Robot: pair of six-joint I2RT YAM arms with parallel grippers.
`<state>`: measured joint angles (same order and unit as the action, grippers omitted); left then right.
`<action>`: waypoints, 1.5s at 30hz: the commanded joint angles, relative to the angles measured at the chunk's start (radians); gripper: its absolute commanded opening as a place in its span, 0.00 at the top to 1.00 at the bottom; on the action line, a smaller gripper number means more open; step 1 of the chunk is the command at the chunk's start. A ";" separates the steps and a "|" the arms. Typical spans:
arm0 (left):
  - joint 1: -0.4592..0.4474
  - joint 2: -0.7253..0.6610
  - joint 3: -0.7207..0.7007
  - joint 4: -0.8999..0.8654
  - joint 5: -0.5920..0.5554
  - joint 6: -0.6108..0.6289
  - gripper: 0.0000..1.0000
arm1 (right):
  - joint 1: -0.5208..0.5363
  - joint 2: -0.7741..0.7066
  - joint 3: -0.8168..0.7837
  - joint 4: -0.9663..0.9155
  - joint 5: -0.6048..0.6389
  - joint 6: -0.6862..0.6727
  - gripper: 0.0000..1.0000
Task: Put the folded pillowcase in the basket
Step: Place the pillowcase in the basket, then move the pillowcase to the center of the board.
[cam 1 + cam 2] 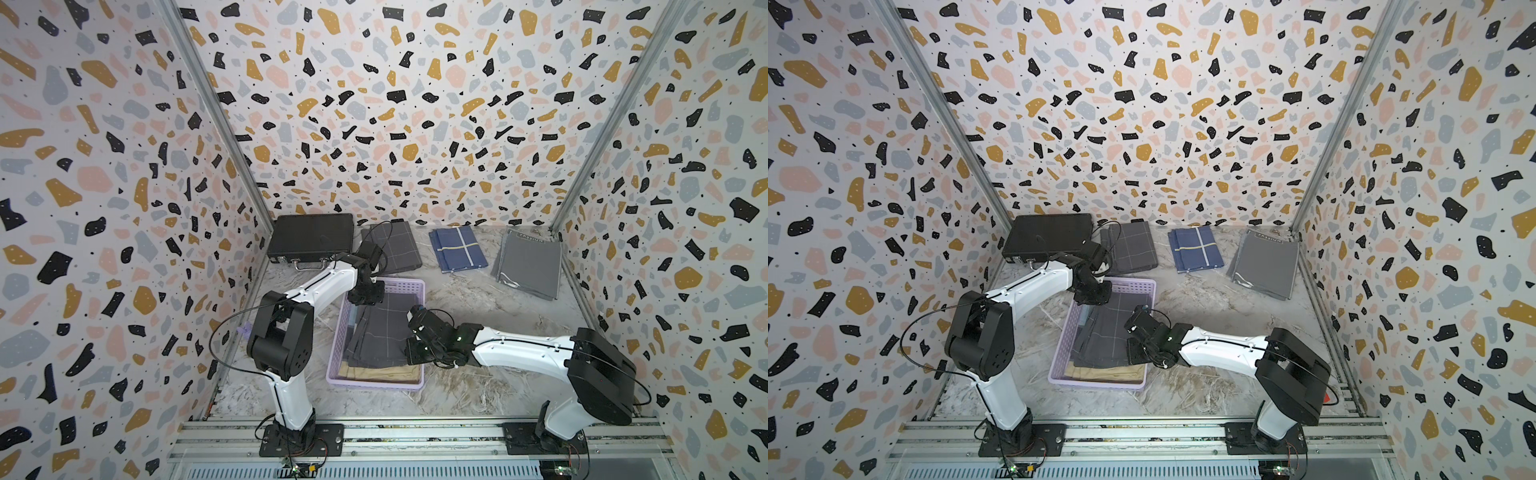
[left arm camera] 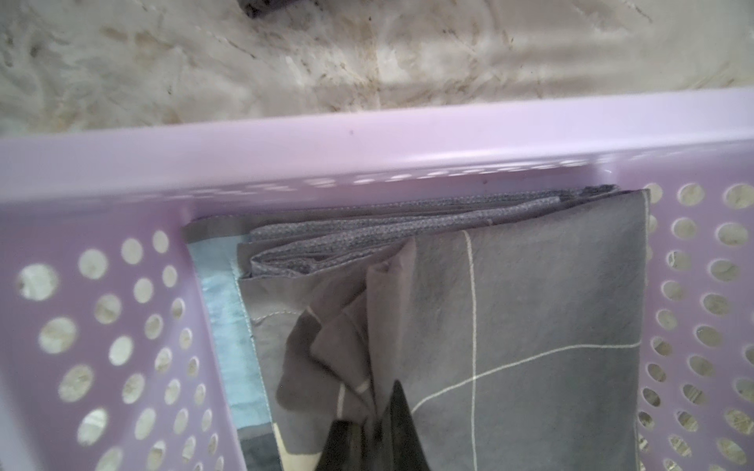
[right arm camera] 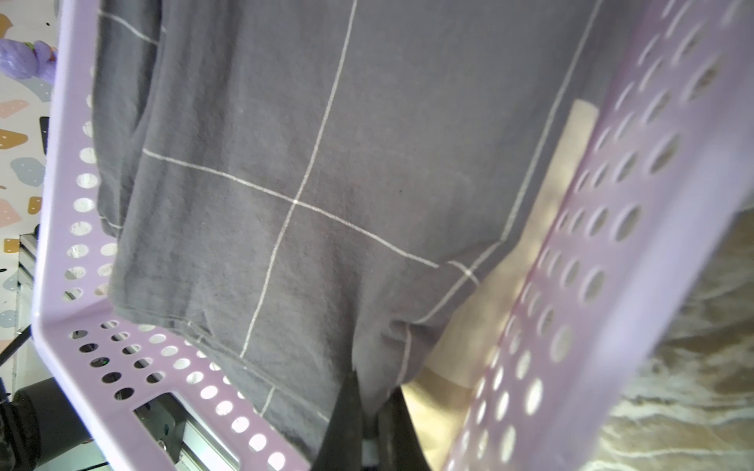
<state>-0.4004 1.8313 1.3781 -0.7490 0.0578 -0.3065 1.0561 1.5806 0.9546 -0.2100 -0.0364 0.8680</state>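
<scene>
**Folded pillowcase inside the basket, pinched in two places**

Closed booth: three walls with terrazzo print [image 1: 395, 104] in black, ochre, pink and grey-blue, with metal profiles in the corners. Below, a tabletop with beige-grey marble pattern [image 1: 478, 316]. Along its near edge, an aluminium rail [image 1: 415, 434] carrying both arm bases.

On the near left-middle part of this surface, a shallow rectangular lavender plastic basket with round holes in its walls [image 1: 337, 336]. Inside it, a dark grey folded pillowcase with thin white grid lines [image 1: 384, 332]. Lies on top of a tan folded cloth [image 1: 378, 374] and a light blue cloth [image 2: 222, 310], and stays within the basket walls.

Left gripper [image 1: 365, 297] at the far end of the basket: fingers pressed narrow on a bunched fold of the pillowcase, clear in the left wrist view. Right gripper [image 1: 411, 353] at the near right side of the basket: fingers also pressed together, on a corner of the same pillowcase.

Along the back wall: a black hard briefcase [image 1: 311, 237] in the left corner, a grey checked folded cloth [image 1: 397, 249] just beyond the far end of the basket, then a blue folded cloth with white and yellow stripes [image 1: 457, 249] and a plain grey folded cloth [image 1: 528, 266].
</scene>
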 commanded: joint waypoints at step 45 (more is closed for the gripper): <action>-0.342 -0.787 -0.344 0.272 -0.406 -0.103 1.00 | -0.740 -0.348 0.015 -0.389 0.113 -0.397 1.00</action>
<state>-0.7490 1.1393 1.0981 -0.6319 -0.2424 -0.4133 0.3702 1.1728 0.9367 -0.5831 0.1528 0.5507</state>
